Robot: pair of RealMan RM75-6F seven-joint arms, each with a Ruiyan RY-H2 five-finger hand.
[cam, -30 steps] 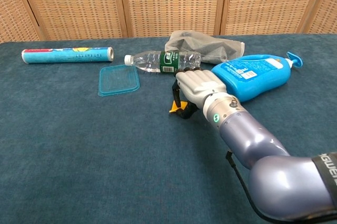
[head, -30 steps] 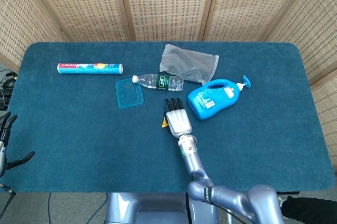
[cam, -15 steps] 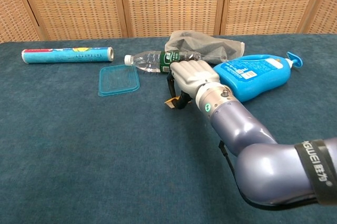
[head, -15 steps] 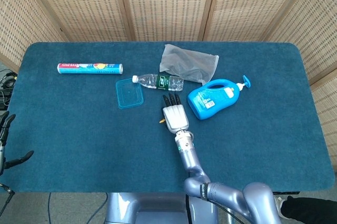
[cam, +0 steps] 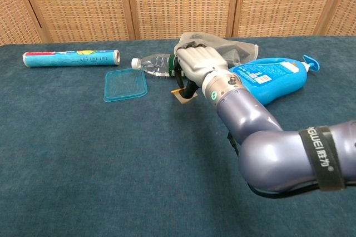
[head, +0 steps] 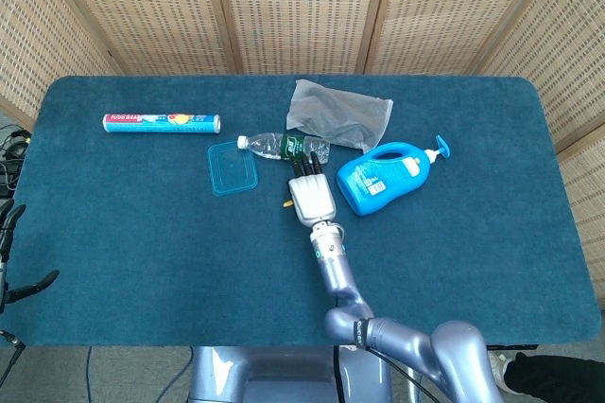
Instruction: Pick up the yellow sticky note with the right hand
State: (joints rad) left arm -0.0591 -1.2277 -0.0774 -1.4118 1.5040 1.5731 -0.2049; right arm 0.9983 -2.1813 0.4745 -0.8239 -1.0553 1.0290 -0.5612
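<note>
While the right hand (cam: pixel 196 64) sits knuckles-up near the worktop (head: pixel 113 233) centre, its dark fingers curl down around the yellow sticky note (cam: pixel 183 94), which shows as a small tan-yellow flat pad poking out under the palm on the hand's left side. Note looks pinched and slightly lifted off the cloth; in the head view only a yellow sliver (head: pixel 286 203) shows. Can't tell its long axis or which way it faces, mostly hidden by the hand.

Worktop is dark teal, felt-like fabric, rounded corners.

Just beyond the fingertips: clear plastic water bottle (head: pixel 274 146) on its side, white cap toward the left edge, green label, text unreadable. Beside the hand toward the right edge: blue detergent bottle (head: pixel 386 178) lying flat, pump nozzle pointing at the right edge, pale label, unreadable. Crumpled translucent grey plastic bag (head: pixel 336 114) behind both, toward the far edge. Flat translucent blue lid (head: pixel 233 168), rounded square, left of the hand. Printed cylindrical roll (head: pixel 162 123) near the far-left corner, red and blue print, illegible.

Left hand (head: pixel 8 261) off the left edge, fingers spread apart, holding nothing.
</note>
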